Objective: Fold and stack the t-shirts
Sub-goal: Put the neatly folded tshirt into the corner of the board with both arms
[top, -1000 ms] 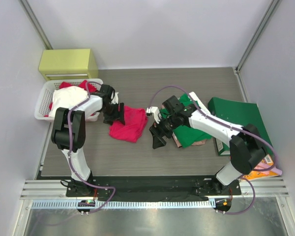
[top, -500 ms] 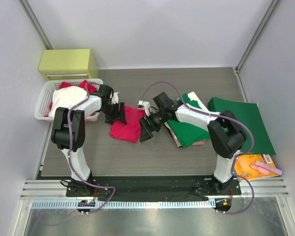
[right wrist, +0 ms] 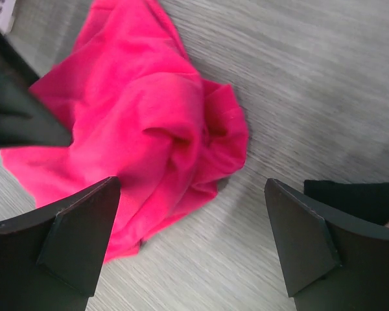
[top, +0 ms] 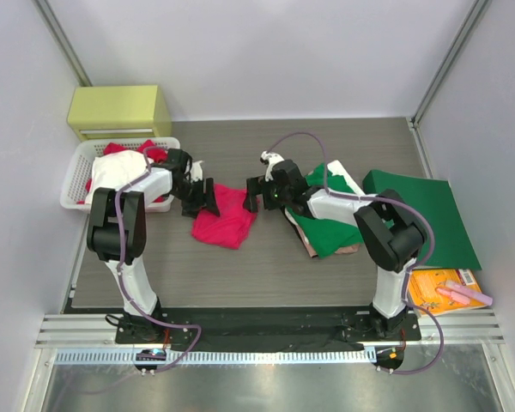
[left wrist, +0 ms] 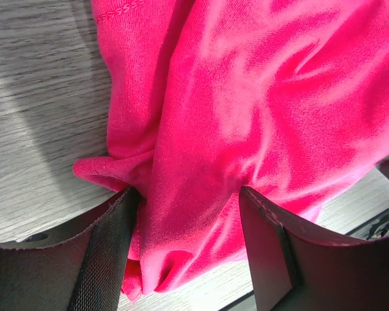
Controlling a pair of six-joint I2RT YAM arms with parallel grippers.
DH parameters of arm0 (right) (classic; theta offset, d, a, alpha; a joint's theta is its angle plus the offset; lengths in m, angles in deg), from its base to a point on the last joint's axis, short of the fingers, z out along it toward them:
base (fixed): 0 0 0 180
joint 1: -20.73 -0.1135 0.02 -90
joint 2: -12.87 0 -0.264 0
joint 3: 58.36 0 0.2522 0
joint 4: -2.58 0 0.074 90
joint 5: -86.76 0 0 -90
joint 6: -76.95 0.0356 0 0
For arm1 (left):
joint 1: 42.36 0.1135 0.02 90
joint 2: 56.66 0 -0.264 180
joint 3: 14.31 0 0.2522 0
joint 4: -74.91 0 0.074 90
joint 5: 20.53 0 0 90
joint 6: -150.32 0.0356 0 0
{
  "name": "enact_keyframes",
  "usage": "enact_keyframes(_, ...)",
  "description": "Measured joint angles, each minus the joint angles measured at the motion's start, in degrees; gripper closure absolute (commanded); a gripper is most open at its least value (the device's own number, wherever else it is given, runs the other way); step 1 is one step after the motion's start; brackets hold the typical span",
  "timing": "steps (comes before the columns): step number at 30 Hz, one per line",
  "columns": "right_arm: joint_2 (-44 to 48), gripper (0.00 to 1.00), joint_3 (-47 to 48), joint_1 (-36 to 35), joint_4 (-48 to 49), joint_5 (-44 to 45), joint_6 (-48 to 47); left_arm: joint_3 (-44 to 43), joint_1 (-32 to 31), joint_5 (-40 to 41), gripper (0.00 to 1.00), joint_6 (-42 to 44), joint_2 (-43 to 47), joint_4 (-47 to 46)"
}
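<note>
Swung across since a second ago, away from the green shirt (top: 326, 230), with the right pincer (right wrist: 189, 188) now poised at the right edge of the red shirt (top: 226, 221), opposite the left pincer (left wrist: 187, 194) on its left edge. Looks meant for taking the crumpled shirt by two sides and drawing it flat on the table (top: 283, 275) before folding.

Right pincer: spread wide, gripping nothing, tips hanging over the bunched corner of the cloth.

Left pincer: part-way apart, with a thick ridge of red cloth between the fingers (left wrist: 110, 246) and touching both. Firm pinch or mere straddle: cannot tell.

Green shirt parked to the right, folded, on top of a pale shirt (top: 353, 250), probably as the start of the stack. Red shirt mid-table, rumpled, not yet folded.
</note>
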Motion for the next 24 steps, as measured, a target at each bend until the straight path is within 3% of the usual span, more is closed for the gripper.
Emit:
enact_keyframes(5, -5.9, 0.00, 2.1, 2.4, 2.8, -6.7, 10.0, 0.2, 0.7, -0.8, 0.34, -0.2, 0.0, -0.3)
enact_keyframes(8, -9.0, 0.08, 4.0, 3.9, 5.1, -12.5, 14.6, 0.4, 1.0, -1.4, 0.39, -0.3, 0.0, -0.5)
enact_keyframes(10, -11.0, 0.09, 4.9, 4.7, 7.1, -15.9, 17.6, 0.6, 1.2, -1.4, 0.51, -0.3, 0.0, -0.6)
enact_keyframes(11, -11.6, 0.23, 5.0, 5.0, 8.2, -17.2, 18.5, 0.7, 1.3, -1.4, 0.58, -0.3, 0.0, -0.6)
enact_keyframes(12, -12.2, 0.31, 5.3, 5.2, 9.0, -18.4, 19.5, 0.8, 1.5, -1.3, 0.73, -0.4, 0.0, -0.6)
enact_keyframes(13, -12.7, 0.35, 5.6, 5.5, 9.6, -19.5, 20.1, 1.0, 1.6, -1.3, 0.77, -0.4, -0.1, -0.6)
enact_keyframes(15, -13.8, 0.31, 5.8, 5.6, 9.6, -20.9, 21.4, 1.4, 1.8, -1.3, 0.83, -0.5, -0.3, -0.5)
enact_keyframes(17, -14.3, 0.20, 5.8, 5.6, 10.0, -22.6, 22.4, 1.4, 1.9, -1.7, 0.85, -0.5, -0.8, -0.5)
enact_keyframes(20, -14.3, 0.07, 6.0, 5.8, 10.1, -25.2, 22.7, 1.4, 2.1, -2.4, 0.82, -0.6, -0.9, -0.5)
enact_keyframes(22, -14.1, 0.05, 6.1, 5.9, 9.7, -26.5, 22.1, 1.4, 2.2, -2.8, 0.80, -0.5, -1.1, -0.5)
enact_keyframes(24, -13.4, 0.11, 6.1, 5.9, 8.3, -27.0, 21.1, 1.4, 2.3, -3.3, 0.85, -0.5, -1.4, -0.5)
